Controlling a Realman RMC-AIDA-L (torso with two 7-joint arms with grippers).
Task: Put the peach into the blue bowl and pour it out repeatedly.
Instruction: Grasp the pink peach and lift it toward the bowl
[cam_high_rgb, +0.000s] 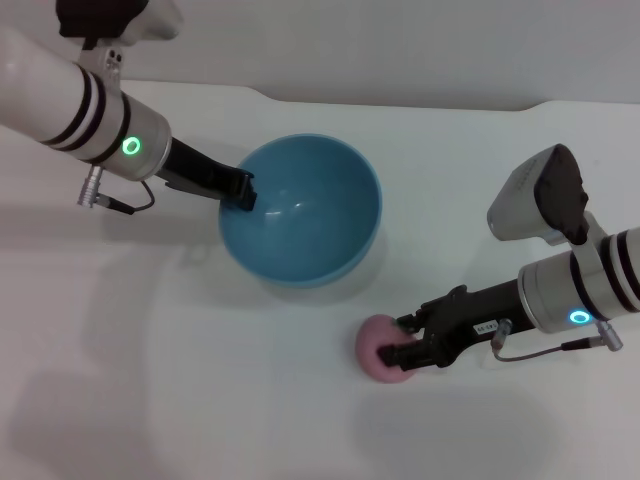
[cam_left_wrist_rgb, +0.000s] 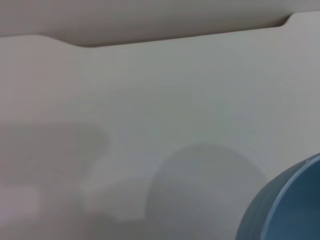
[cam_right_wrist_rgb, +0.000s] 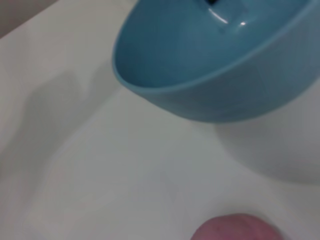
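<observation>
My left end effector (cam_high_rgb: 240, 190) pinches the rim of the blue bowl (cam_high_rgb: 305, 215) so it stays put and a bit tipped, its mouth turned toward my other arm. My right end effector (cam_high_rgb: 408, 345) is closing around the peach (cam_high_rgb: 382, 350), low over the white surface (cam_high_rgb: 200, 400) just beside the bowl, ready to lift it in. My fingers hide part of the peach; my right wrist view shows only its top edge

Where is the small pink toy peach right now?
In the head view, the small pink toy peach sits on the white table, right of centre, outside the glossy light-blue bowl, with the right end effector closing around it.
</observation>
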